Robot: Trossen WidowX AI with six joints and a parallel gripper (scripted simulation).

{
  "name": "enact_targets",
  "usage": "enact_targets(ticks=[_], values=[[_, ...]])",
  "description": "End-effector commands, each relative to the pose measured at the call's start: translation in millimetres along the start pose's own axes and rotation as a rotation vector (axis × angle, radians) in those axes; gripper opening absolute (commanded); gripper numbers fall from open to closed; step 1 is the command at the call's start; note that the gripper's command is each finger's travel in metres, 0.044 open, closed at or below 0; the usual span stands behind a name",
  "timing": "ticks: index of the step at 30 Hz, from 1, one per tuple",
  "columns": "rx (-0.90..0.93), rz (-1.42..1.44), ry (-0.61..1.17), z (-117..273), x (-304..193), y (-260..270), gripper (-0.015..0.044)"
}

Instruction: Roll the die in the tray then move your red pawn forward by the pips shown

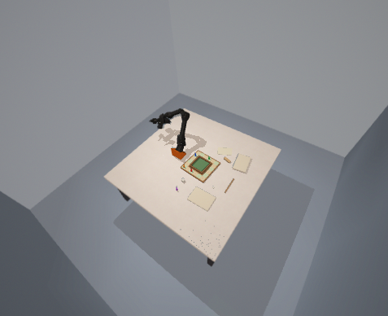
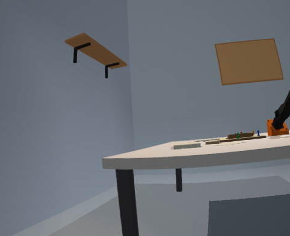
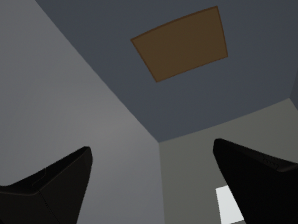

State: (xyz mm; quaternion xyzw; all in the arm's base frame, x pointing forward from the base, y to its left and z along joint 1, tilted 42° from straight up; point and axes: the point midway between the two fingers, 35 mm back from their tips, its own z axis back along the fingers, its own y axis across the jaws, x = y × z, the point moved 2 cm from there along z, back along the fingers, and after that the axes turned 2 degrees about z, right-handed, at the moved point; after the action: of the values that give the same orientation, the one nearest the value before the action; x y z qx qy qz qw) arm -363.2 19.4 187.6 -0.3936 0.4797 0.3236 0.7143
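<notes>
From overhead, we see the black arm (image 1: 182, 130) (image 2: 287, 101) rising from its orange base (image 1: 178, 154) (image 2: 273, 131) and bending away from the game board (image 1: 193, 174) (image 2: 252, 138), its gripper (image 1: 152, 120) (image 3: 153, 151) up near the table's edge. The green-floored tray (image 1: 200, 164) sits in the middle of the board, and around it stand the red pawn (image 1: 191, 170), an orange pawn (image 1: 184, 165), a blue pawn (image 1: 195, 155) and a green pawn (image 1: 209, 158). A purple pawn (image 1: 176, 188) stands on the table (image 1: 146, 167) (image 2: 146, 153), off the board. We cannot tell for sure which small pale thing is the die.

In the exterior view, we find the board low on the table beside the base; the gripper is out of frame.

Through the wrist camera, we look past two dark fingers, spread wide with nothing between them, toward the walls and a brown panel (image 3: 182, 45) (image 2: 249, 61).
</notes>
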Motion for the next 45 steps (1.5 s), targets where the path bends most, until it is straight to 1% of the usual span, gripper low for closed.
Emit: enact_targets(ticks=[1, 5, 12, 24, 33, 40, 45], values=[[0.001, 0.001, 0.000, 0.4, 0.1, 0.3, 0.0374], [0.034, 0.026, -0.001, 9.4, 2.4, 7.1, 0.0275], [0.149, 0.088, -0.009, 45.3, 12.9, 28.1, 0.0275], [0.444, 0.443, -0.146, 133.9, 0.9, 44.2, 0.0275], [0.679, 0.703, -0.346, 212.8, -8.2, 40.9, 0.0275], [0.843, 0.873, -0.556, 274.5, -15.2, 26.3, 0.0275], [0.930, 0.959, -0.706, 311.2, -19.6, 12.0, 0.0275]])
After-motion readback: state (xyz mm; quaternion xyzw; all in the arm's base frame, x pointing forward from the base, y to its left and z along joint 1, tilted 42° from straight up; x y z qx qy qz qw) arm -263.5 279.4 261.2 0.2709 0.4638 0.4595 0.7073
